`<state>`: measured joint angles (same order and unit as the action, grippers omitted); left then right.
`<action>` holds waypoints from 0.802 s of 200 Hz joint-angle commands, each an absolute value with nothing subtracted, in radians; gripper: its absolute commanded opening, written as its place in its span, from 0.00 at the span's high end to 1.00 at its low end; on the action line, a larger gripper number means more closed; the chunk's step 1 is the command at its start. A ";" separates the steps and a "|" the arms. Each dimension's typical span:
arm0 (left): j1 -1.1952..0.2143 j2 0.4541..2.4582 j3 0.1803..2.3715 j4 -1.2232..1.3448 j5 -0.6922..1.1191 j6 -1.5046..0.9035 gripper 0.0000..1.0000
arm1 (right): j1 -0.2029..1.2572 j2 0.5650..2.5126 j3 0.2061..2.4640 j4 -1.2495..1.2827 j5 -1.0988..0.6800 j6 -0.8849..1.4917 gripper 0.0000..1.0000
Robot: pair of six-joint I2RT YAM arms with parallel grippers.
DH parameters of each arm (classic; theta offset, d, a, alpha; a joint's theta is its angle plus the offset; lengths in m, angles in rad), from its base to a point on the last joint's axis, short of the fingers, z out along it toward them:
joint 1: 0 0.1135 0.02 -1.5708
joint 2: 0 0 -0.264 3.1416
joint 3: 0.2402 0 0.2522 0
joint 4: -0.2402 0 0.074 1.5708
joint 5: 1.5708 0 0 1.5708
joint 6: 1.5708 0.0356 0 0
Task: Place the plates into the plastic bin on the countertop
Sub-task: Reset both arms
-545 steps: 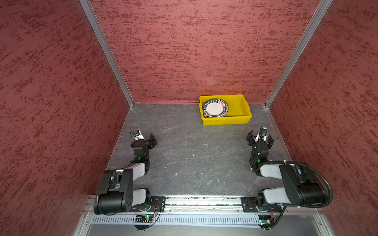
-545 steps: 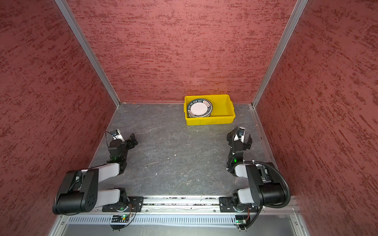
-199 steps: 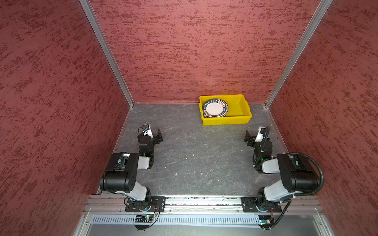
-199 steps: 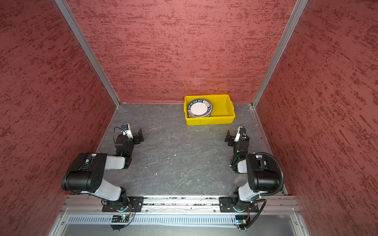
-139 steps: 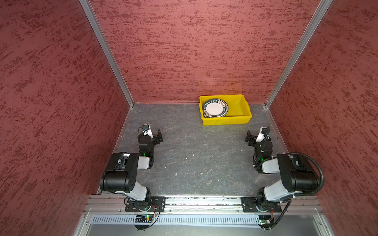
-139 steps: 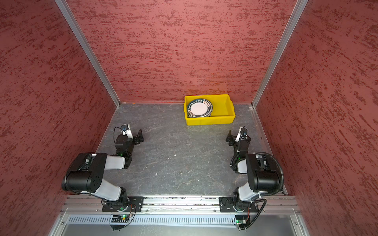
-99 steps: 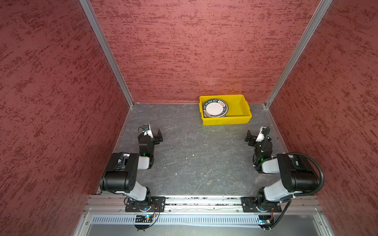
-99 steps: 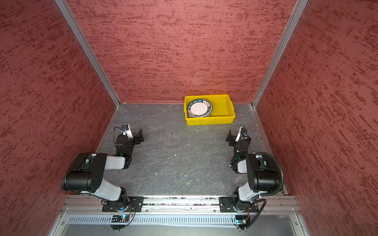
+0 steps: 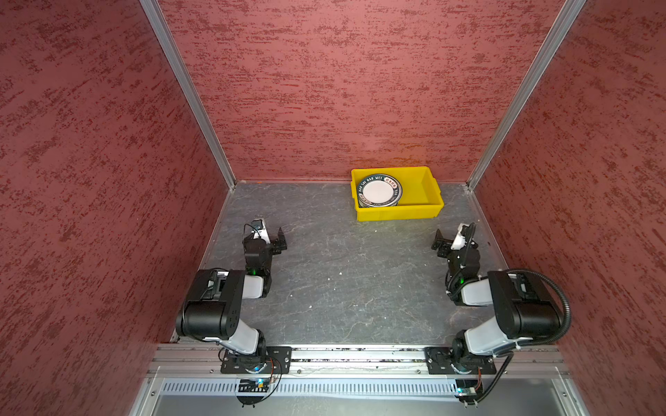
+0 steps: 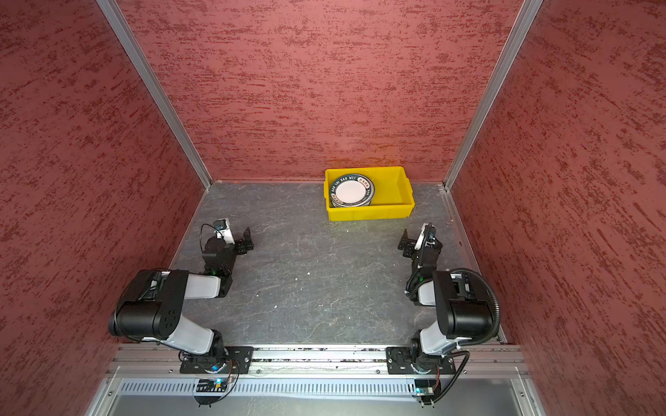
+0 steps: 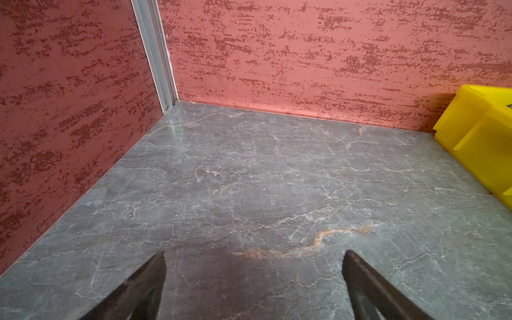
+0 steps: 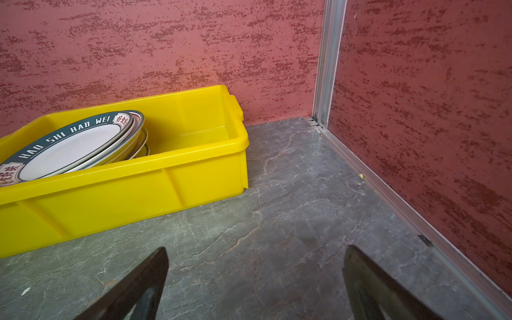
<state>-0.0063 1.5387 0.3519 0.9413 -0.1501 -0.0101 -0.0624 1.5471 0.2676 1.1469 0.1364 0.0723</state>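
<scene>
Red-walled booth, grey countertop (image 9: 342, 281).
Top views: bin (image 9: 400, 212) against back wall, right of centre, long axis along wall. plates (image 9: 379, 191) stacked in its left half, faces up. None on countertop, so task likely done.
Arms low: left gripper (image 9: 276, 240), right gripper (image 9: 440, 242), both well apart from bin.
Left wrist: fingers (image 11: 149, 282) wide, empty.
Right wrist: fingers wide, empty. Plates tilted.
Advice: any retreat clear of bin lip.

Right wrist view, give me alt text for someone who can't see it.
A stack of plates, the top one white with a teal lettered rim, sits at one end of a yellow bin on a grey stone countertop by a red wall. In the foreground the right pincer is open and empty.
</scene>
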 commanded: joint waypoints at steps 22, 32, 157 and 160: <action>-0.003 1.537 0.360 0.937 -0.137 -0.013 0.01 | -0.061 1.539 0.268 1.172 0.155 0.072 0.01; -0.003 1.536 0.361 0.937 -0.137 -0.014 0.01 | -0.061 1.539 0.267 1.172 0.155 0.071 0.01; 0.001 1.536 0.364 0.930 -0.122 -0.016 0.01 | -0.061 1.540 0.267 1.172 0.156 0.072 0.01; 0.004 1.536 0.365 0.928 -0.120 -0.017 0.01 | -0.059 1.539 0.267 1.172 0.155 0.071 0.01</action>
